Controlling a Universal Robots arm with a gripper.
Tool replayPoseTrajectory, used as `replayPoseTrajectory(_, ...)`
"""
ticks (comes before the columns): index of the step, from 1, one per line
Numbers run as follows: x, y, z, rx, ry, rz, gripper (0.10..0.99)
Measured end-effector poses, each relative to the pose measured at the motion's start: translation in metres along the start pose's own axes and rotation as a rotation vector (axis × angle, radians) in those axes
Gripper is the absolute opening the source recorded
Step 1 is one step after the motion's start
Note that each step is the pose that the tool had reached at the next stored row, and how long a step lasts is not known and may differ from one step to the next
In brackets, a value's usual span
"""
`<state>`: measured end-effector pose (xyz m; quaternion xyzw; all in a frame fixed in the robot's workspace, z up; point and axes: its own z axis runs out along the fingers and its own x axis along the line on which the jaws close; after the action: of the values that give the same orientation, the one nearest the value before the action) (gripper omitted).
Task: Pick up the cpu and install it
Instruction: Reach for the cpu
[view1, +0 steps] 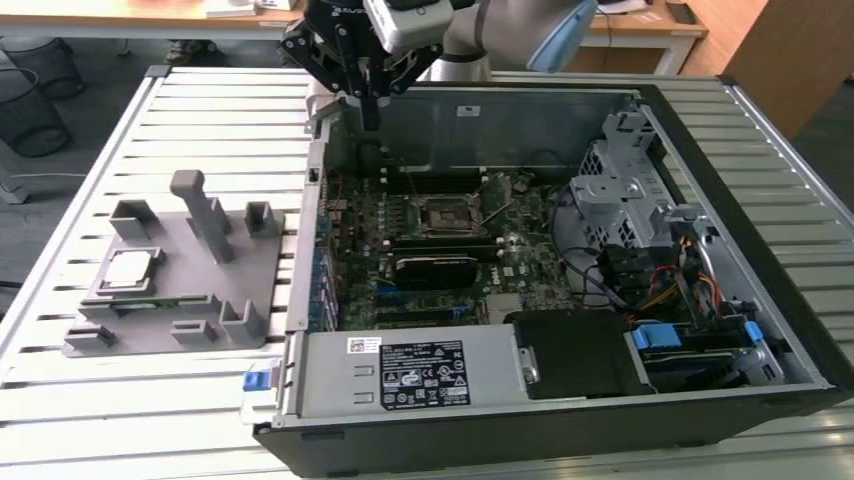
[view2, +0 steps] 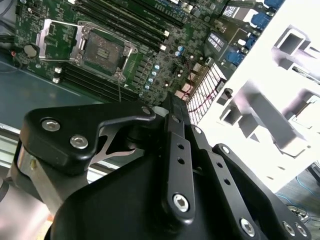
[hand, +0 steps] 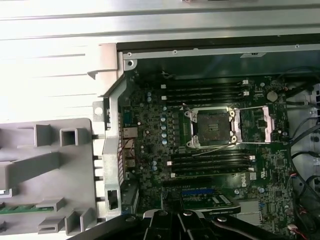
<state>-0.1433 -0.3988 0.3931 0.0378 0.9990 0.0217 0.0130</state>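
Exterior view shows cpu on grey holder, first wrist view the socket; hand seemingly closed.

In the exterior view the gripper is carried pointing downward at the end of the grey arm, and its black fingers are drawn together.

Setting. I operate in a robotics lab housed in an office room: a slatted metal bench carries an opened computer case and a grey parts fixture, with wooden desks and wire waste bins beyond it.
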Motion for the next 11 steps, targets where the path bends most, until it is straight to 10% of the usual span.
replayPoseTrajectory(11, 0.0142, -0.0011, -0.0001, 0.0, -0.0001, 0.0, 0.106)
